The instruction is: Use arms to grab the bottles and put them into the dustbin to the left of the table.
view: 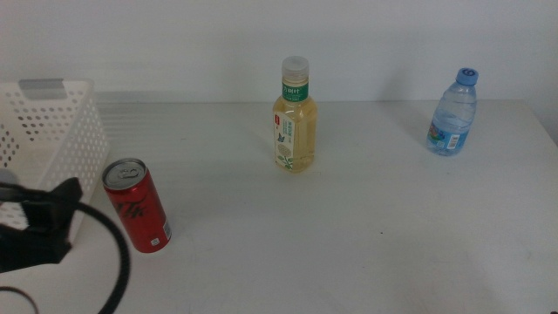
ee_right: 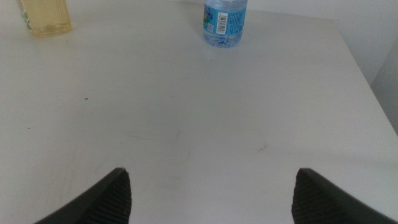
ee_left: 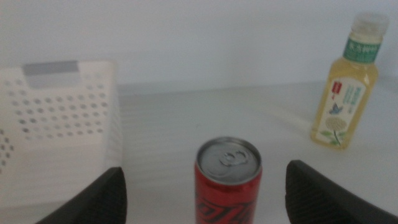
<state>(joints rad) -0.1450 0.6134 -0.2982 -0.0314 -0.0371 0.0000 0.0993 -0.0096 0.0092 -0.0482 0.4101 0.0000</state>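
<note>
On the middle view I see the red soda can [view: 137, 205] standing upright near the front left of the white table [view: 366, 227], just beside the white perforated dustbin [view: 52, 131] at the left edge. The tea bottle [view: 296, 116] stands upright mid-table, farther back, and the small water bottle [view: 453, 113] stands well apart from it toward the far right. My left arm [view: 39, 228] shows as a black shape with its cable at the lower left, close to the can. On the left wrist view, the left gripper [ee_left: 205, 190] has its jaws spread wide with the can [ee_left: 228, 180] standing ahead, beyond them, touching neither; the dustbin [ee_left: 59, 118] sits off to one side and the tea bottle [ee_left: 346, 84] beyond. On the right wrist view, the right gripper [ee_right: 211, 196] is likewise spread wide over bare table [ee_right: 199, 124], holding nothing, with the water bottle [ee_right: 224, 22] and the tea bottle's base [ee_right: 43, 17] well ahead.
</note>
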